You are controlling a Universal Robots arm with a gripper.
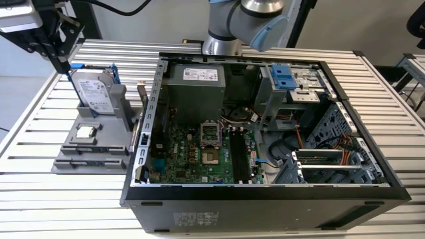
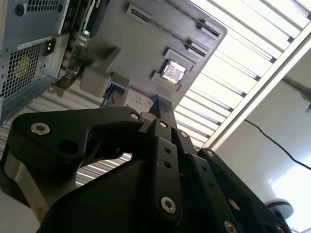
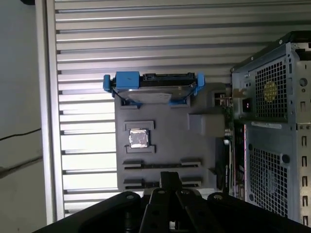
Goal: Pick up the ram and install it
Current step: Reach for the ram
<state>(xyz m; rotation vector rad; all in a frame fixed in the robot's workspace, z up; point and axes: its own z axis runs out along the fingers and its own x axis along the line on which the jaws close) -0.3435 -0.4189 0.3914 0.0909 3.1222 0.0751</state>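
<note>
- The fingers [image 3: 170,179] are seen pressed together in both wrist views, with nothing clamped between them. They hang above the grey holder [image 3: 170,141], which rests on the slatted desk [image 1: 53,199] beside the open computer case [image 1: 265,199].
- The ram is judged to stand edge-on in one of the holder's two long slots [image 3: 146,165], where it would show as a thin dark line. Which slot cannot be told.
- Risk, missed grasp: with the fingers together, a descent would land on the stick's top edge and not astride it.
- Risk, collision: the hard drive [image 3: 153,90] stands upright at one end of the holder and the processor [image 3: 138,139] lies just beside the slots. A drifted approach could strike either one.
- Risk, snagging: a circuit card [image 3: 227,145] stands between the holder and the case, close to the slot ends.
- Risk, tilt: a thin stick gripped off-centre could swing and enter the black memory slots [image 1: 239,154] crooked (bent contacts or unlatched clips would be expected).
- Labels: a pale label is carried on the hard drive, a white one on the power supply [image 1: 200,74] and another on the case's outer wall [image 1: 196,218]. Apart from the Seagate name on the hard drive's, no writing can be read on any of them.
</note>
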